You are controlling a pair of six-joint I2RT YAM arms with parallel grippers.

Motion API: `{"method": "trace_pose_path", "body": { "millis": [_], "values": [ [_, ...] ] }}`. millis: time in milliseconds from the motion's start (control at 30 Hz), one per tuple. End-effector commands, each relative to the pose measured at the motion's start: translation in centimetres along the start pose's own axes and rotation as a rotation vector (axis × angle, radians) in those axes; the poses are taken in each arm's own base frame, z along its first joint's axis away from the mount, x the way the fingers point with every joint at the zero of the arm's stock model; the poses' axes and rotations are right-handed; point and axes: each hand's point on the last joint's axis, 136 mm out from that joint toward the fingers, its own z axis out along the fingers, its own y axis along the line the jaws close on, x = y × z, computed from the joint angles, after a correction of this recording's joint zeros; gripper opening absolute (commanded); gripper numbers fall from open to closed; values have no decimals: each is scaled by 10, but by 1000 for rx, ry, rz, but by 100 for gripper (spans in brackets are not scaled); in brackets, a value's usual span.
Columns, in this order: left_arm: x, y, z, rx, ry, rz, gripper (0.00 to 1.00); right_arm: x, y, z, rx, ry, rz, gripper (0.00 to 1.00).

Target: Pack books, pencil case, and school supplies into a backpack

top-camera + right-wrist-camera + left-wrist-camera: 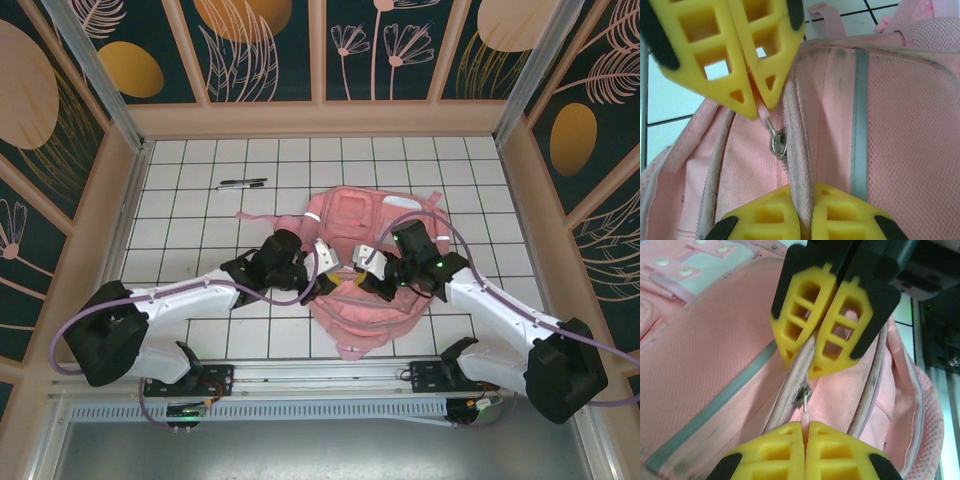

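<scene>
Loads of bare tiles (pixel 190 215) left of the backpack (pixel 375 215), pens (pixel 242 184) out there too. Left gripper (pixel 803 425) pinches its zipper pull (pixel 804 399); right gripper (pixel 802 189) squeezes the backpack's opening edge right beside.

The left claw (pixel 803 427), at the bottom edge, pinches the pink zipper pull (pixel 804 413) of the backpack (pixel 705 365). Just above it, the right claw (pixel 802 369) clamps the backpack's zipper edge. A grey strip (pixel 715 410) crosses the pink fabric.
</scene>
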Motion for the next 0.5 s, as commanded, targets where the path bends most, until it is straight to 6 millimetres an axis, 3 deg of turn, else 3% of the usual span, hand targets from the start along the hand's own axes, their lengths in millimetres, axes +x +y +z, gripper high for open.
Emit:
{"method": "trace_pose_path", "body": {
  "millis": [0,200,267,367,467],
  "values": [
    [-1,29,-20,-96,-42,20,0,26,17,-11,-29,117,-169,0],
    [34,78,-31,-279,125,101,0,69,28,-28,33,249,-348,0],
    [35,84,-24,-275,155,106,0,75,30,-31,39,265,-365,0],
    [31,83,-16,-239,140,106,0,69,33,-33,38,237,-337,0],
    [14,65,-13,-160,80,124,0,42,31,-35,35,124,-232,46]
  ]
}}
